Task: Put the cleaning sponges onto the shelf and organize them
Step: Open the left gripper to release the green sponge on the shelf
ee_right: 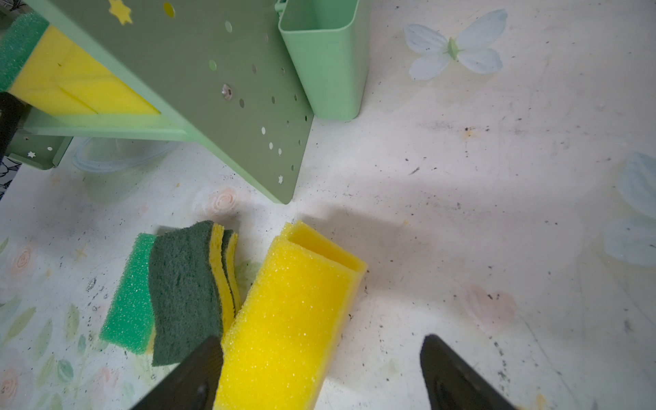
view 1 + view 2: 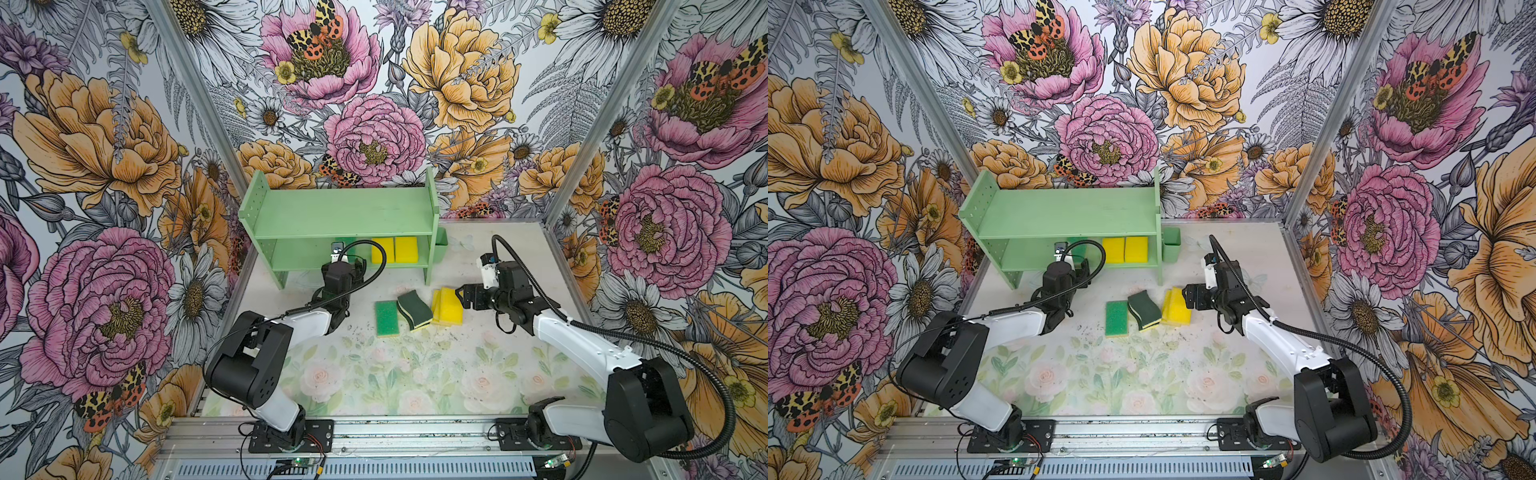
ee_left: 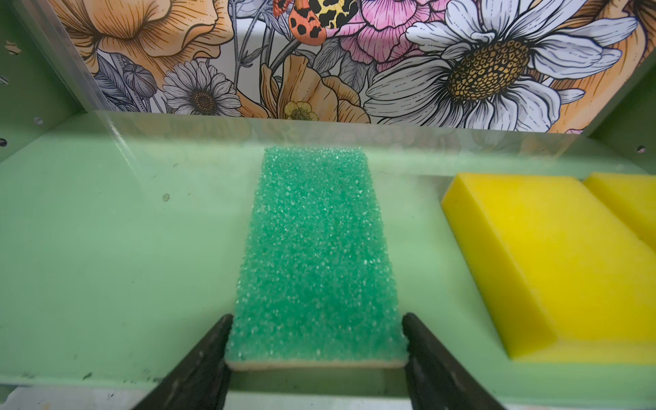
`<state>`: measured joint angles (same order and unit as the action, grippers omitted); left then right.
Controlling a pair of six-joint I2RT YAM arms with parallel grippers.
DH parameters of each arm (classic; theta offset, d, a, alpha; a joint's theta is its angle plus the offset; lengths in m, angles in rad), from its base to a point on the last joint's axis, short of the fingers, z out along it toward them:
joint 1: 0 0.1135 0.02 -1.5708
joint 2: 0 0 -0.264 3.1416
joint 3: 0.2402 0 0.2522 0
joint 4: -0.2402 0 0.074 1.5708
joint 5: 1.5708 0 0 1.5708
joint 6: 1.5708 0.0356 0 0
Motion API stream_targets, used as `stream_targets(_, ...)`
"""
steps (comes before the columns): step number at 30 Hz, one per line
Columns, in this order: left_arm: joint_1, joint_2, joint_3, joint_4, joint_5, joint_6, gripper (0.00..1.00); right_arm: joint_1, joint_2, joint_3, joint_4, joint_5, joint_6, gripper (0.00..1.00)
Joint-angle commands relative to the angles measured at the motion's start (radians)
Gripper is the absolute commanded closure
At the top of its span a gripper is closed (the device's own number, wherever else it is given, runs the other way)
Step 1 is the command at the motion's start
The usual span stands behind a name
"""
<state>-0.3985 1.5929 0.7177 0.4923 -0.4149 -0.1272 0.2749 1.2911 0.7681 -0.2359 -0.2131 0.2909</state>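
Note:
The mint-green shelf (image 2: 340,208) stands at the back of the table. Two yellow sponges (image 2: 394,250) lie side by side on its lower tier. To their left on that tier, a bright-green-topped sponge (image 3: 312,248) lies flat. My left gripper (image 3: 317,340) is open, its fingers flanking this sponge's near end without squeezing it. On the table lie a bright-green sponge (image 2: 387,318), wavy dark-green-topped sponges (image 2: 413,309) and stacked yellow sponges (image 2: 449,306). My right gripper (image 1: 321,342) hangs open over the yellow stack (image 1: 294,312), one finger by its edge.
A small green cup (image 2: 440,245) hangs on the shelf's right side panel. The shelf's top tier (image 2: 1067,212) holds nothing. Dark crumbs speckle the floral mat (image 2: 415,374) in front of the loose sponges. Patterned walls close in the back and both sides.

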Motion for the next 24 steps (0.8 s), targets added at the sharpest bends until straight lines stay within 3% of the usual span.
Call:
stream_targets(1, -0.008, 0.016, -0.005, -0.003, -0.030, -0.008, 0.25, 0.004, 0.007, 0.001, 0.005, 0.009, 0.003, 0.11)
stream_targets(6, -0.012, 0.016, -0.006, -0.004, -0.034, -0.009, 0.25, 0.004, 0.008, -0.001, 0.005, 0.011, 0.001, 0.11)
stream_targets(13, -0.020, 0.003, -0.015, -0.005, -0.044, -0.014, 0.16, 0.004, 0.010, 0.000, 0.005, 0.009, -0.001, 0.11)
stream_targets(24, -0.038, -0.098, -0.041, -0.076, -0.041, -0.015, 0.14, 0.005, -0.005, 0.005, 0.004, -0.005, -0.002, 0.11)
